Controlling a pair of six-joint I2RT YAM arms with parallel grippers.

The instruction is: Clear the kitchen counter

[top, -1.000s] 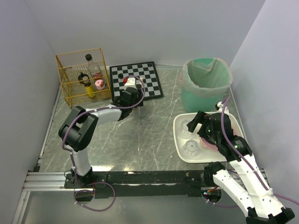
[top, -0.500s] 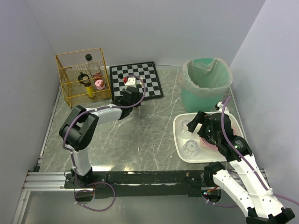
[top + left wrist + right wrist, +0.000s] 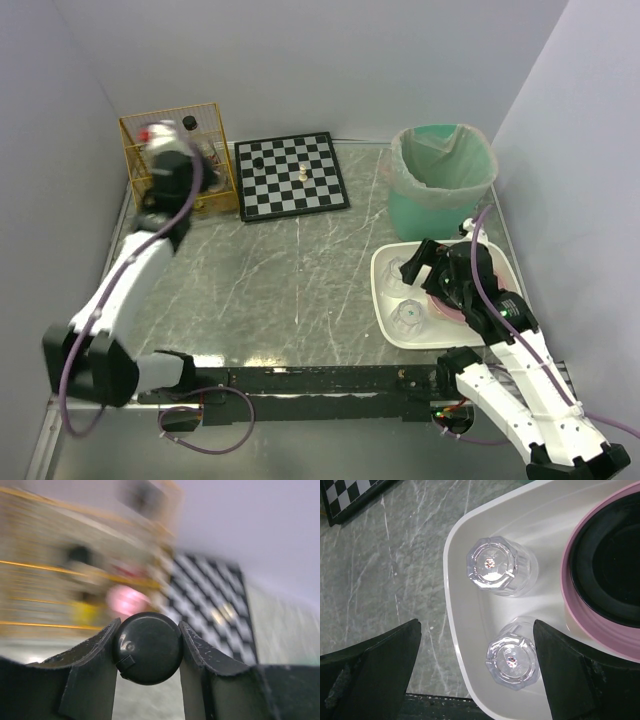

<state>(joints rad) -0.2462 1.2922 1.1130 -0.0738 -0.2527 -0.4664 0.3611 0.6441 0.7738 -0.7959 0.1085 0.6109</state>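
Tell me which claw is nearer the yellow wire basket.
Left. The left claw, gripping a black round piece, is by the basket; the right claw hangs over the white tray across the counter.

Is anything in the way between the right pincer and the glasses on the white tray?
Nothing visible. The open right pincer hangs over the white tray, with the farther glass and the nearer glass unblocked below it.

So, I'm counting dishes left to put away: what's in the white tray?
A clear glass, a second glass and a pink bowl with a black dish inside sit in the white tray. Whatever lies under the bowl is covered.
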